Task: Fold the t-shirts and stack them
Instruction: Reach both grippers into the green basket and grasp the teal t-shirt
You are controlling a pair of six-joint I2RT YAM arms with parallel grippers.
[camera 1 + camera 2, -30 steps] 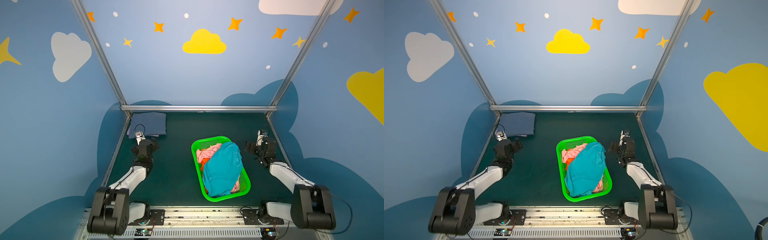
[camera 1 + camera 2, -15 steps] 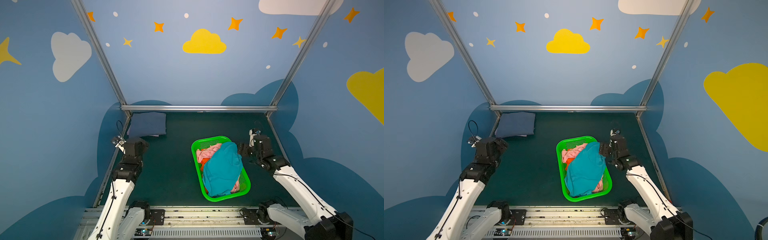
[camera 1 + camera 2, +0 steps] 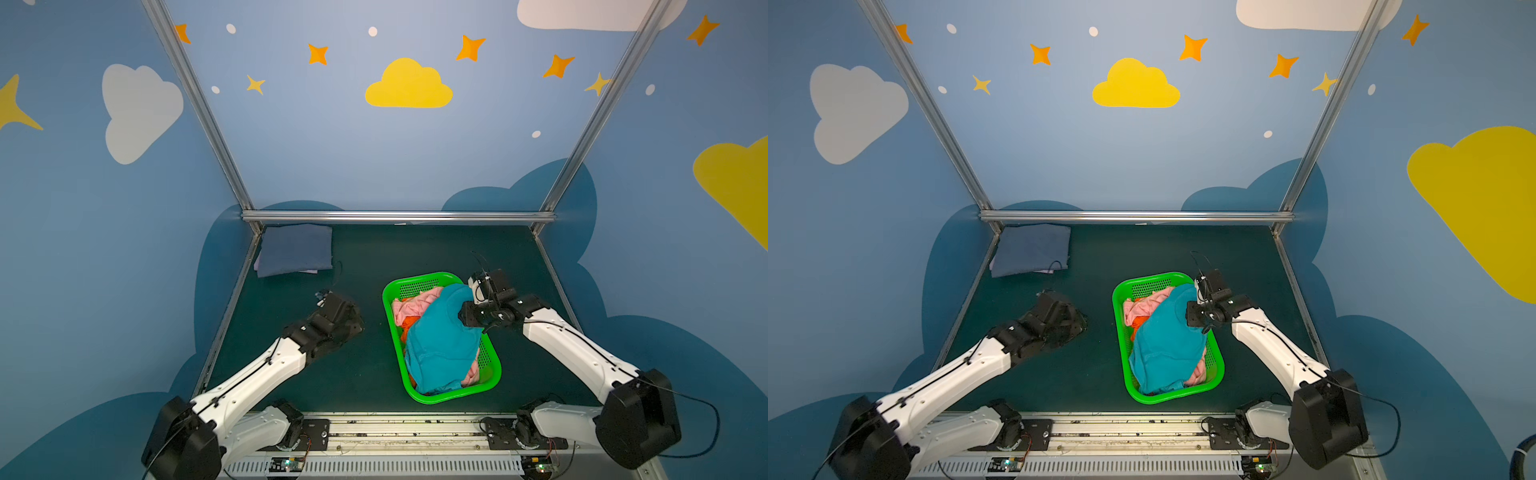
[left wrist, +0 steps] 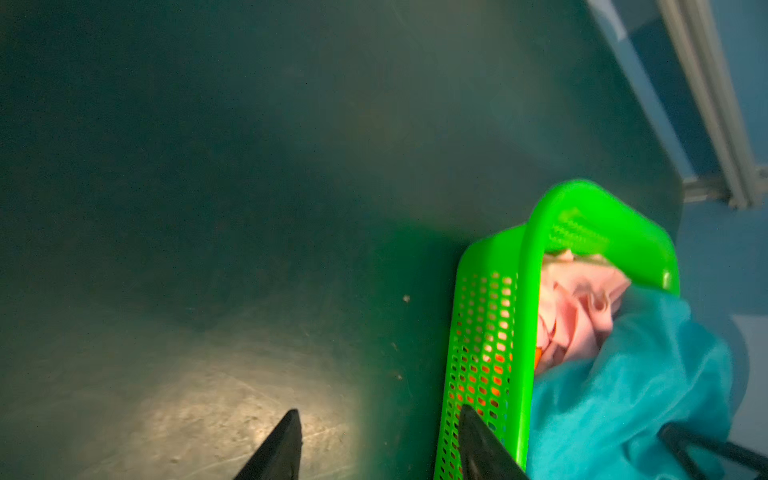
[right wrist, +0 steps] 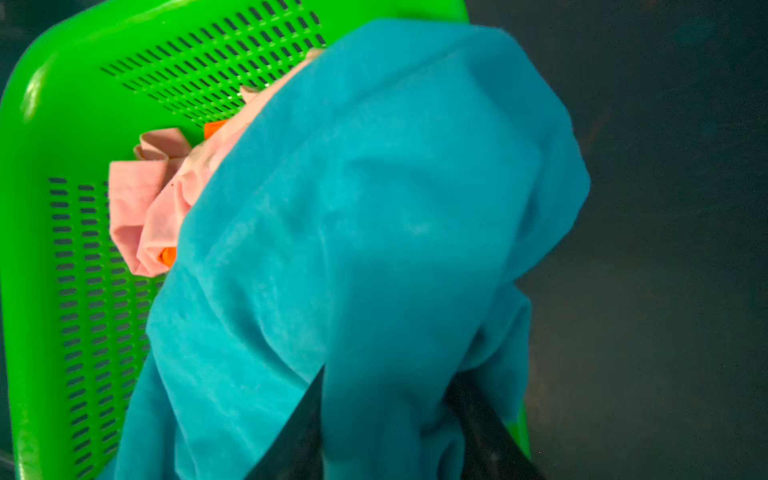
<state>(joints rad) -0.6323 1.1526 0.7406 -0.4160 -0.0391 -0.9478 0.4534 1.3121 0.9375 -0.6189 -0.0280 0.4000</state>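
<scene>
Teal t-shirt seemingly pinched in right gripper, wrist view only; left gripper released.

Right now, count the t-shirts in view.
5: teal, pink and orange in the green basket; slate-blue folded at the far-left corner over a pale one, edge showing. Others may be hidden.

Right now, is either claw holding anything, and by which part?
Right claw straddles a fold of the teal t-shirt where it drapes over the basket rim; whether it grips firmly cannot be told. Left claw is open, holding nothing.
</scene>
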